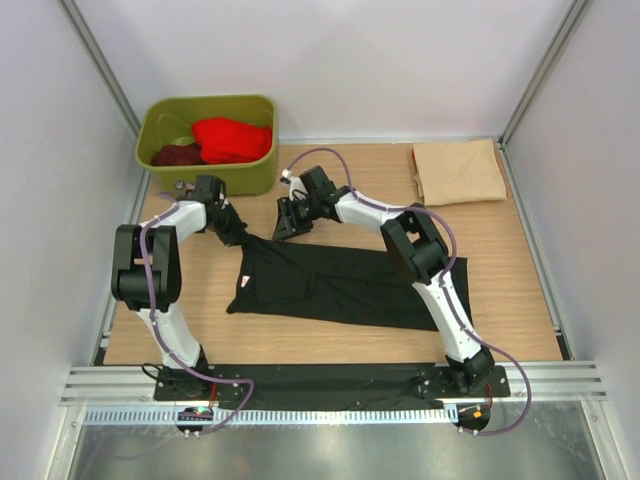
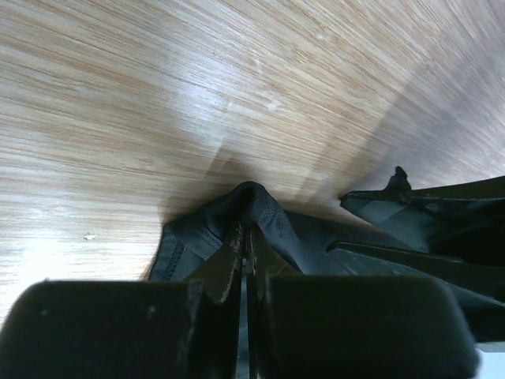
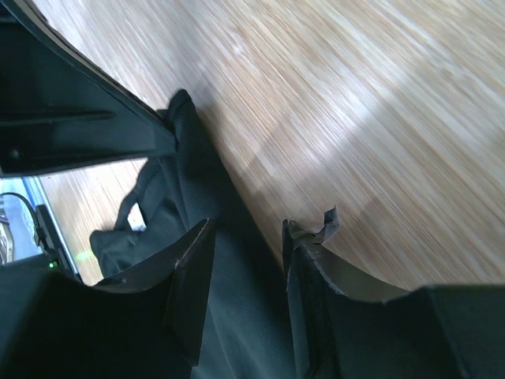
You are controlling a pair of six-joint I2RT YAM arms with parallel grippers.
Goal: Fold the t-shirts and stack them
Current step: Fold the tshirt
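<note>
Where left jaws tight, black t-shirt [image 1: 330,285].

Legible text, brands, numbers, signs: none in any of the three views.
Small white neck label [image 1: 245,283] on black soft cloth short-sleeved t-shirt [image 1: 340,285], seen from the top view: a pale speck only, too small to read.
</note>
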